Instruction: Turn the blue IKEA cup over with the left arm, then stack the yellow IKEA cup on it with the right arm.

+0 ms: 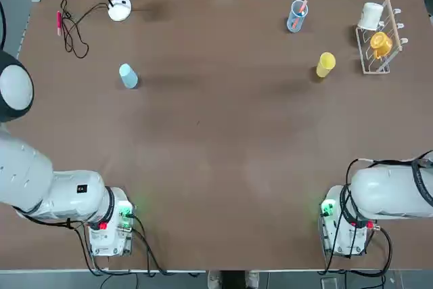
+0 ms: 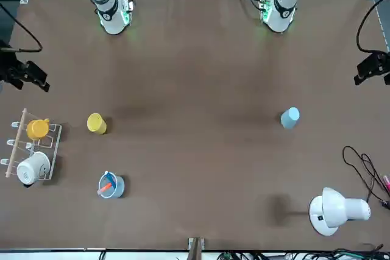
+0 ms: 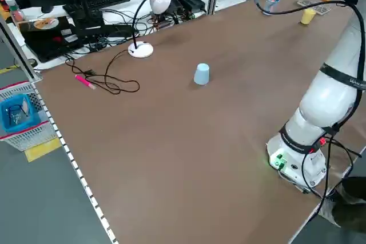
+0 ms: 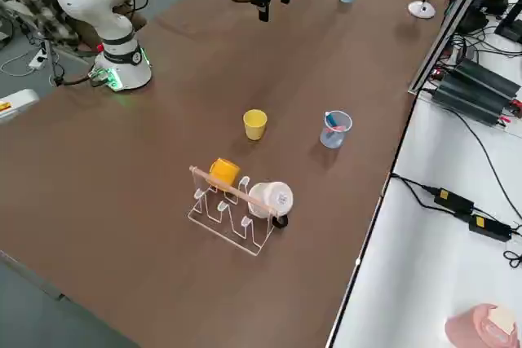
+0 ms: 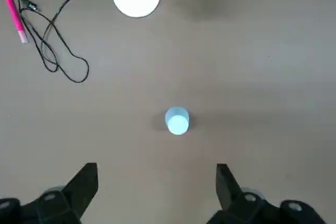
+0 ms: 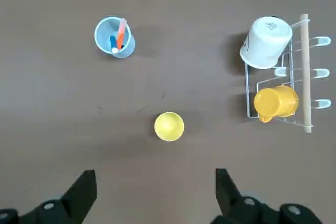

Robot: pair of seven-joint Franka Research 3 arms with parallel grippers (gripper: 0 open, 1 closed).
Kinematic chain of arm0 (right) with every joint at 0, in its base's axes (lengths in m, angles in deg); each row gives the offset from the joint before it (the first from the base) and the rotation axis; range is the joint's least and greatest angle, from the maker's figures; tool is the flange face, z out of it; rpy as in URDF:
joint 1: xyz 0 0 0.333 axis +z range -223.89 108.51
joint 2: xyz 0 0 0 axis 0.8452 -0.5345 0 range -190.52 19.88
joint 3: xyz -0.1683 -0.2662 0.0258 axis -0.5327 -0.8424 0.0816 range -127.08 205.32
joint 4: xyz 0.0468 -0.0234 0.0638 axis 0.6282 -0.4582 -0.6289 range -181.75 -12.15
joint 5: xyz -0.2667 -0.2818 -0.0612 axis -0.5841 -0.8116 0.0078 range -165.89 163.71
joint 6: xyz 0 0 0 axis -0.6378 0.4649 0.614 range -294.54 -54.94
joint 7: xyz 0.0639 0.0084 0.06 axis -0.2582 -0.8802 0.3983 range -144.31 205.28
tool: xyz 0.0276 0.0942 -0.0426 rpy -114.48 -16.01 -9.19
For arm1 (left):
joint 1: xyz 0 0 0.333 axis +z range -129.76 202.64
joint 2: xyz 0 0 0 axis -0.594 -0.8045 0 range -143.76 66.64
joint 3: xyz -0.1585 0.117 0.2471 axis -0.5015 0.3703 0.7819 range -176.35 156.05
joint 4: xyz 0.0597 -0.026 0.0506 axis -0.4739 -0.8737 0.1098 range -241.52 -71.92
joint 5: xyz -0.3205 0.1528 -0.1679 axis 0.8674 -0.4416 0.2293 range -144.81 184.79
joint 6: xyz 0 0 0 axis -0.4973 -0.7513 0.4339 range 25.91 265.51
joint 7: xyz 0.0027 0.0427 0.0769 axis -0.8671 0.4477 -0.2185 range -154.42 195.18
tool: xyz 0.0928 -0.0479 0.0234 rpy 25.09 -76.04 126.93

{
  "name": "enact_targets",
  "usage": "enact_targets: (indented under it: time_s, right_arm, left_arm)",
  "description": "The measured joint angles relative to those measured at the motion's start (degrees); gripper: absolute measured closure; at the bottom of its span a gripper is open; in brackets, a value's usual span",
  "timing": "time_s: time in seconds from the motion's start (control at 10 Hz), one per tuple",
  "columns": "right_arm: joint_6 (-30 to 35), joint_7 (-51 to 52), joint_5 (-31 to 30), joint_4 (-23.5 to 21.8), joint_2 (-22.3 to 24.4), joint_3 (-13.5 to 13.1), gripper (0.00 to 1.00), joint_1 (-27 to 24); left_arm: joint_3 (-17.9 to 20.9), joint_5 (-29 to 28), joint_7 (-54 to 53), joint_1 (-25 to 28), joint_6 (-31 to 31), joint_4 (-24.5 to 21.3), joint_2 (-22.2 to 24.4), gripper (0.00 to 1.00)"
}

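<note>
The blue IKEA cup [image 1: 128,76] stands on the left half of the table with its narrow end up, so it looks mouth down [image 3: 201,74]. The yellow IKEA cup [image 1: 325,64] stands on the right half, near a mug rack. My left gripper [image 5: 156,182] hangs high over the blue cup [image 5: 177,120], jaws open and empty. Likewise my right gripper [image 6: 156,187] hovers high above the yellow cup [image 6: 169,126], open and holding nothing. In the front view both grippers show at the table's sides, the left gripper [image 2: 372,76] and the right gripper [image 2: 29,80].
A white desk lamp [image 1: 119,9], its black cable and a pink pen [image 1: 59,21] lie at the back left. A clear glass with sticks [image 1: 296,16] and a rack [image 1: 385,32] with a white mug and an orange mug stand at the back right.
</note>
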Motion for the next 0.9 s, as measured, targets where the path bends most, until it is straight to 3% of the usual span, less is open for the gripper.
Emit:
enact_targets:
  time_s: [0.2, 0.5, 0.7, 0.9]
  right_arm:
    - [0.0, 0.0, 0.0, 0.0, 0.0, 0.0, 0.0, 0.0]
    - [0.1, 0.0, 0.0, 0.0, 0.0, 0.0, 0.0, 0.0]
    - [0.1, 0.0, 0.1, 0.0, 0.0, 0.1, 0.0, 0.0]
    - [0.1, 0.0, 0.1, 0.0, 0.0, 0.0, 0.0, 0.0]
  left_arm:
    - [0.0, 1.5, -4.2, 0.0, 0.0, 0.0, 0.0, 0.01]
    - [0.3, 1.6, -20.7, 0.4, -0.1, -0.1, 0.0, 0.01]
    - [0.4, 2.3, -33.1, 3.7, -1.0, -1.2, -0.2, 0.01]
    - [0.5, 6.7, -44.3, 8.1, -1.3, -3.5, -0.4, 0.01]
